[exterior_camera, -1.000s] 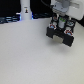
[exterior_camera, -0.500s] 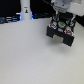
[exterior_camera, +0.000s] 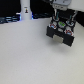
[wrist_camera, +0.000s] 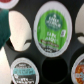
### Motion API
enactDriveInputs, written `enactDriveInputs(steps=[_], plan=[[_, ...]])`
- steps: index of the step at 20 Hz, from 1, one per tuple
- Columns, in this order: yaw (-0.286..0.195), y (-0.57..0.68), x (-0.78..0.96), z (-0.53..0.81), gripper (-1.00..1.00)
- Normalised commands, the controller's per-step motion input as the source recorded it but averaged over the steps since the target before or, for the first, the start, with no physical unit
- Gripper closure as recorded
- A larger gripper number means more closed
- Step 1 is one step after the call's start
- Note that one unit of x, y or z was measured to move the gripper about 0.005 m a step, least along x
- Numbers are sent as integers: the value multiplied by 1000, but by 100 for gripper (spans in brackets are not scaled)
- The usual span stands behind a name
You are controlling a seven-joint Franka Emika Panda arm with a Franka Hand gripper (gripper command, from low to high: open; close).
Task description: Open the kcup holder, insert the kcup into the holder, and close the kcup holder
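Note:
The black kcup holder stands at the back of the exterior view's right, its tray of round pod slots showing below the wrist camera. My gripper hangs right over it. The kcup, with a green top, fills the middle of the wrist view and looks larger and closer than the pods seated in the tray. In the exterior view it shows as a green spot between my fingers, which appear shut on it. A dark blurred finger edges the wrist view.
Other pods sit in the tray: a teal-labelled one and an orange one. A white bottle-shaped object stands at the back on the exterior view's left. The white table spreads in front.
The gripper has stayed over the holder and shifted only slightly; the holder and bottle have not moved.

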Motion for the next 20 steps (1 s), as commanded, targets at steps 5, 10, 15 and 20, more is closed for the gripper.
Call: enactDriveInputs(steps=[5, 10, 15, 20], plan=[[34, -459, 610, 267, -100], [21, -441, 659, 155, -100], [22, -379, 735, 71, -100], [43, -48, 623, 60, -100]])
